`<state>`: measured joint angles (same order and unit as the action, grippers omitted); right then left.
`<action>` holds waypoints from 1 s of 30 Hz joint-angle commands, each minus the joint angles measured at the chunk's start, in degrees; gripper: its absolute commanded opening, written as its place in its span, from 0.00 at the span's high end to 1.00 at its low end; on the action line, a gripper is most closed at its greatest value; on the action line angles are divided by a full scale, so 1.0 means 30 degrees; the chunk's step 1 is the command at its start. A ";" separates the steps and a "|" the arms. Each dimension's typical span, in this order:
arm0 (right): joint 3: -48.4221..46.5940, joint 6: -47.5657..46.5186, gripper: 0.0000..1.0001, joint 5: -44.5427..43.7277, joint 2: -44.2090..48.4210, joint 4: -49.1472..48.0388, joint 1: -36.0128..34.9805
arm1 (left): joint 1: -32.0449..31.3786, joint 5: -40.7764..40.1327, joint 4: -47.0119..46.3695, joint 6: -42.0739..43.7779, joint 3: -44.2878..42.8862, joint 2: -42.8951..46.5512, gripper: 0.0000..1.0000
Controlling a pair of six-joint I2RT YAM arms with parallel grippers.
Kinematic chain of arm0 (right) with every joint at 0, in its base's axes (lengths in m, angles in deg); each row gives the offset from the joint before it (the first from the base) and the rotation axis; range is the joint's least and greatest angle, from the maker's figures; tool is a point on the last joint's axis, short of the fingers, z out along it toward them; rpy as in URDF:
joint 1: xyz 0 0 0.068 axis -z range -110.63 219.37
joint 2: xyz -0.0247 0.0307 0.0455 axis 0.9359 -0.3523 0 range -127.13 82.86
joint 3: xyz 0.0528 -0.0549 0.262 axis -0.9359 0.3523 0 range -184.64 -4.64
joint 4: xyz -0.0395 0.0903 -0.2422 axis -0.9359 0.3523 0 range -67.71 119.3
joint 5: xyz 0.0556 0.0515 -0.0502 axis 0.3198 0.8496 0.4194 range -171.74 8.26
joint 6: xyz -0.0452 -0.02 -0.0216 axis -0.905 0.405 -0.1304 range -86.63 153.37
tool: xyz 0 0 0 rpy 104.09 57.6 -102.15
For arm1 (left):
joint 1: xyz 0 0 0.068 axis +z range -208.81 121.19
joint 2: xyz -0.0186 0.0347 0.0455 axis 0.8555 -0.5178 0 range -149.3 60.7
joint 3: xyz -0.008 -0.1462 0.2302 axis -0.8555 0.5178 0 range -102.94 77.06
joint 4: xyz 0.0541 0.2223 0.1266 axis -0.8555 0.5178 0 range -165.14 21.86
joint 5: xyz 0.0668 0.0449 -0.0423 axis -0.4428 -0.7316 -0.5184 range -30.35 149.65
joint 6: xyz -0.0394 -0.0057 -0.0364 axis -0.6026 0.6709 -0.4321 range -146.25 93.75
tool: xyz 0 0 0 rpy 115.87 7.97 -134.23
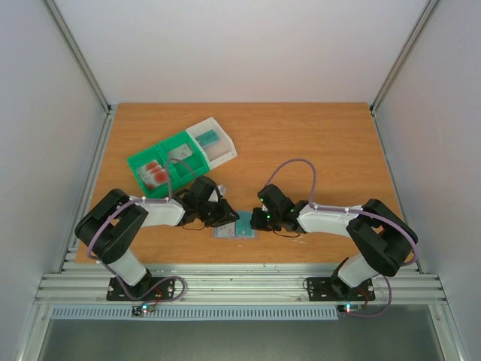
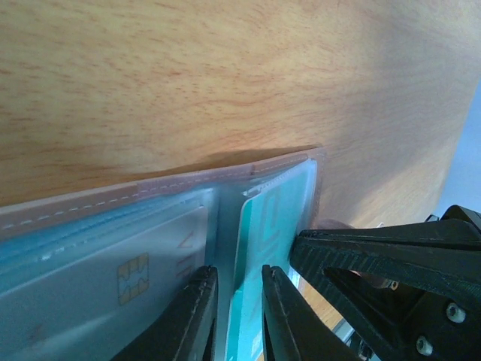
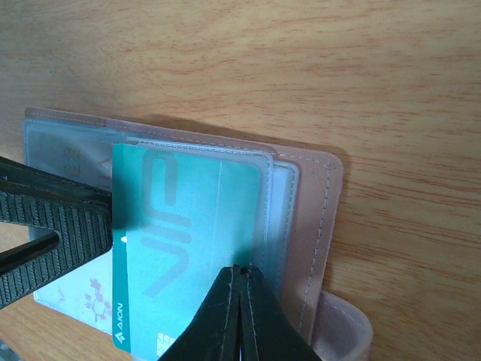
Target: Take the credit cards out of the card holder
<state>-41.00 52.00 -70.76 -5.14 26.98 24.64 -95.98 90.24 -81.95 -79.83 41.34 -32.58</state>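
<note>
The blue-grey card holder (image 1: 229,233) lies open near the table's front edge, between my grippers. A greenish-teal credit card (image 3: 188,218) sticks slightly out of its clear pocket toward the left. My right gripper (image 3: 242,268) is shut, its tips pressed down on that pocket over the card. My left gripper (image 2: 237,271) is open a little, and the teal card's (image 2: 274,218) free edge stands between its fingers. A pale card with a chip (image 2: 131,278) sits in the holder's (image 2: 98,218) other panel. In the top view the left gripper (image 1: 228,218) and right gripper (image 1: 258,219) flank the holder.
A green-and-white compartment tray (image 1: 134,160) stands behind the left arm. It holds pale cards with red blotches (image 1: 155,174) and a teal card (image 1: 208,138). White walls close in the table on three sides.
</note>
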 commanded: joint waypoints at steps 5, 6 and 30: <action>0.0767 0.0262 0.99 -0.0351 -0.0821 0.1082 0.0002 | -0.0120 0.0432 -0.1839 -0.0499 0.0388 -0.0613 0.84; 0.0780 0.0263 0.99 -0.0351 -0.0812 0.1075 -0.0002 | -0.0106 0.0496 -0.2056 -0.0599 0.0409 -0.0638 0.85; 0.0597 0.0293 0.99 -0.0652 -0.0698 0.1983 0.0270 | 0.0010 0.0055 0.1173 0.0898 -0.0261 0.0784 1.00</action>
<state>-40.84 52.85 -70.54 -5.16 26.72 25.08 -95.96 90.67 -80.90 -78.43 41.49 -31.03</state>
